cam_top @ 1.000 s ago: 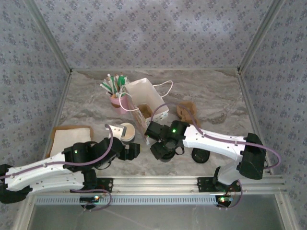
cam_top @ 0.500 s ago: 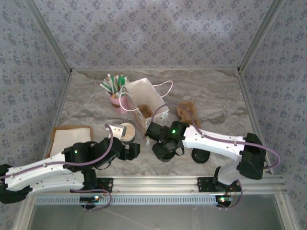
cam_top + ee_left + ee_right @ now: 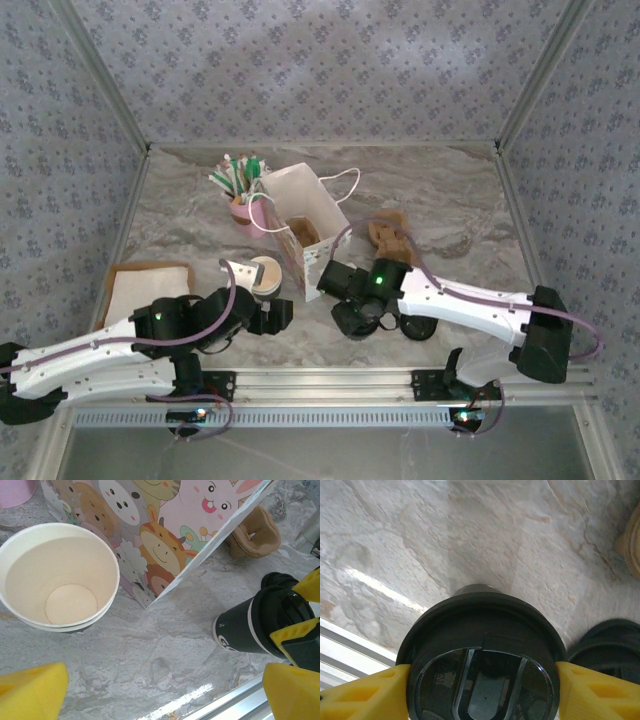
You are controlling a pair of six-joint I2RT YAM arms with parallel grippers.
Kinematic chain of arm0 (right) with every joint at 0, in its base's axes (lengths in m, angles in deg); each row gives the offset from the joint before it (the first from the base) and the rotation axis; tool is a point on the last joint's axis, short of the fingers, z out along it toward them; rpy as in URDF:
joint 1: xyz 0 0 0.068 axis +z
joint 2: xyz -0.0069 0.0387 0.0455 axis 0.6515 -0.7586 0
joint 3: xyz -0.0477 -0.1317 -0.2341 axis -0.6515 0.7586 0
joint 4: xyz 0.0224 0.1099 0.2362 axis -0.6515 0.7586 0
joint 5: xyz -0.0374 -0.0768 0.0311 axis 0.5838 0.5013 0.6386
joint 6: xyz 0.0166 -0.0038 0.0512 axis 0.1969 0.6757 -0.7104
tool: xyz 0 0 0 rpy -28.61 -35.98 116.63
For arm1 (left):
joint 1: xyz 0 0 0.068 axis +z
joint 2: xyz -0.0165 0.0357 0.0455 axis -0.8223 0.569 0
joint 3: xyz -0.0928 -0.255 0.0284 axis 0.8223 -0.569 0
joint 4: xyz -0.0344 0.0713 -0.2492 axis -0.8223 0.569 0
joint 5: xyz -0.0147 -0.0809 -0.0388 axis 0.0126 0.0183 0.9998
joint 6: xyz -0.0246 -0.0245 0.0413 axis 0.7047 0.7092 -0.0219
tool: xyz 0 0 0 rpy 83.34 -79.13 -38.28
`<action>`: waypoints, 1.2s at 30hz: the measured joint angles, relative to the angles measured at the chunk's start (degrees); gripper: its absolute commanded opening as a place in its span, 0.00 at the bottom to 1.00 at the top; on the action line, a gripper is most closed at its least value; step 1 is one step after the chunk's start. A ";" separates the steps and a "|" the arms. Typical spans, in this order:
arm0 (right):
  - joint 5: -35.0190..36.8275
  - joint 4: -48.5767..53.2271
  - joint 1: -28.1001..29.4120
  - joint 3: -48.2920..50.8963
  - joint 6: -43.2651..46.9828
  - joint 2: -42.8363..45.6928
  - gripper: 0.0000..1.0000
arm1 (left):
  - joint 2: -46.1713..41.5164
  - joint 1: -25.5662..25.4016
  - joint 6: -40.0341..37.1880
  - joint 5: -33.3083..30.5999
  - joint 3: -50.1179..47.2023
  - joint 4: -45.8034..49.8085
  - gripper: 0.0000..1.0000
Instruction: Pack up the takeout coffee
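Found cup (image 3: 60,575) upright, unlidded, just beside bag (image 3: 165,525), at its 7 o'clock. Saw left claw (image 3: 165,692) spread wide, empty, near cup's 6 o'clock. Saw right claw (image 3: 480,680) clamped across dark cup (image 3: 245,625) at its top rim, with loose lid (image 3: 602,645) near at 3 o'clock. Feared a slip from that shallow pinch on a smooth rim. Feared, too, toppling the light cup by swinging close.

L arm (image 3: 90,362), R arm (image 3: 460,300): white links, blk joints | purple cables (image 3: 232,288) | green LEDs (image 3: 379,277) | yellow pads (image 3: 590,695)
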 measured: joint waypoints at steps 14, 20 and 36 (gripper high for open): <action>-0.09 2.36 -0.48 2.36 -1.55 2.84 0.78 | 0.39 0.00 0.02 0.61 0.00 -0.22 0.99; -0.11 3.13 -0.94 2.36 -2.36 2.84 0.80 | 0.74 0.00 0.00 0.61 0.00 -0.22 0.99; -0.35 4.42 -1.46 2.36 -4.55 2.84 0.80 | 0.74 0.00 0.00 0.63 0.00 -0.24 0.99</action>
